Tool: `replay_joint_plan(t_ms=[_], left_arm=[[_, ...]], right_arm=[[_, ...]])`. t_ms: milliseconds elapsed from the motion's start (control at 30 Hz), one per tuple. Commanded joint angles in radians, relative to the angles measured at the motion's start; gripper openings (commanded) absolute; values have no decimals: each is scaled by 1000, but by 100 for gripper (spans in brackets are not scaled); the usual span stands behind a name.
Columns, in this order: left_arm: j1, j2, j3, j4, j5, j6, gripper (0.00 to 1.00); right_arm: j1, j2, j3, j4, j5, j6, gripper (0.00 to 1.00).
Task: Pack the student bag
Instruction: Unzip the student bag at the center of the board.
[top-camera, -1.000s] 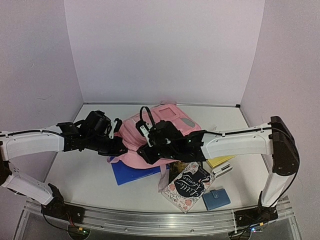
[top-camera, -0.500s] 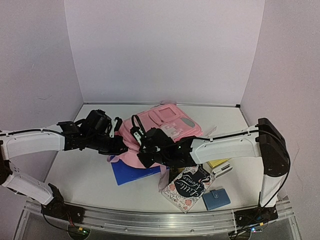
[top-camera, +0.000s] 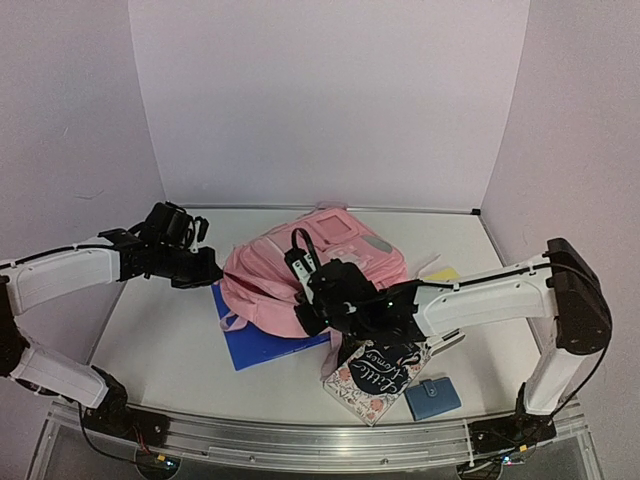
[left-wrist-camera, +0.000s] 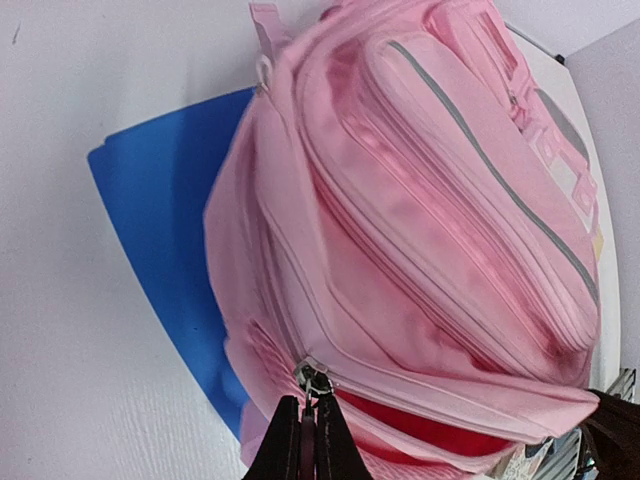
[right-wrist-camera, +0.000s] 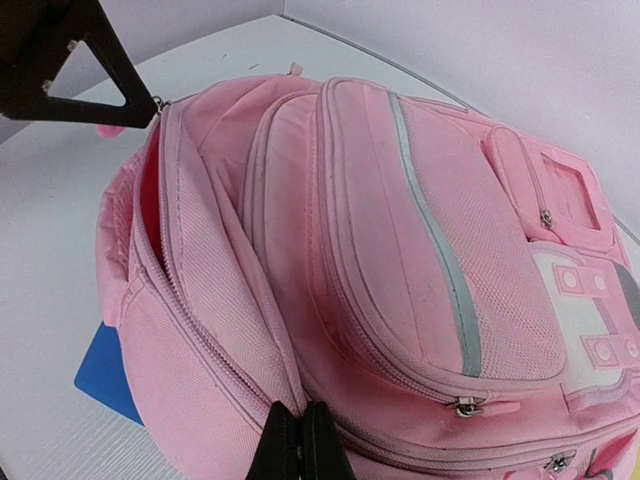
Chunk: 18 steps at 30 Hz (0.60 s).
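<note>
White table (top-camera: 160, 340) carried a blue folder (top-camera: 262, 350) with the pink backpack (top-camera: 300, 270) partly over it; floral book (top-camera: 375, 375) and blue wallet (top-camera: 433, 397) side by side near front edge; yellow pad (top-camera: 443, 272) at right

The left claw (top-camera: 207, 269), pinching the zipper pull (left-wrist-camera: 315, 382), has drawn away to the left. The student bag (top-camera: 300, 275) now sits rounder, with its zip seam gaping wider. The right claw (right-wrist-camera: 300, 440), open a second ago, has closed on the bag's near edge.
</note>
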<state>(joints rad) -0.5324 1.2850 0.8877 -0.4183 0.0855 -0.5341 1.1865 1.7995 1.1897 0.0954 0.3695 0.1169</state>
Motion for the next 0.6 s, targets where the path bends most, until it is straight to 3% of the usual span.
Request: replay_joint_plan(t_ms=[0,100,233,400,567], left_arm=[[151,7,64,20,-45,69,0],[191,38,88,40,-2,104,0],[192,24,92,88,180,159,0],[189,-41,42,132,430,184,0],[154,-92,-1,148,533,158,0]], right_arm=[[-5,-104,-64,11,72,72,0],[-6,-136,-96,11,65,93,0],[-5,-177,-106,10,49,111,0],[-5,-201,-49,4,-40,113,21],[-6,-160,72,-48,-144,81,44]])
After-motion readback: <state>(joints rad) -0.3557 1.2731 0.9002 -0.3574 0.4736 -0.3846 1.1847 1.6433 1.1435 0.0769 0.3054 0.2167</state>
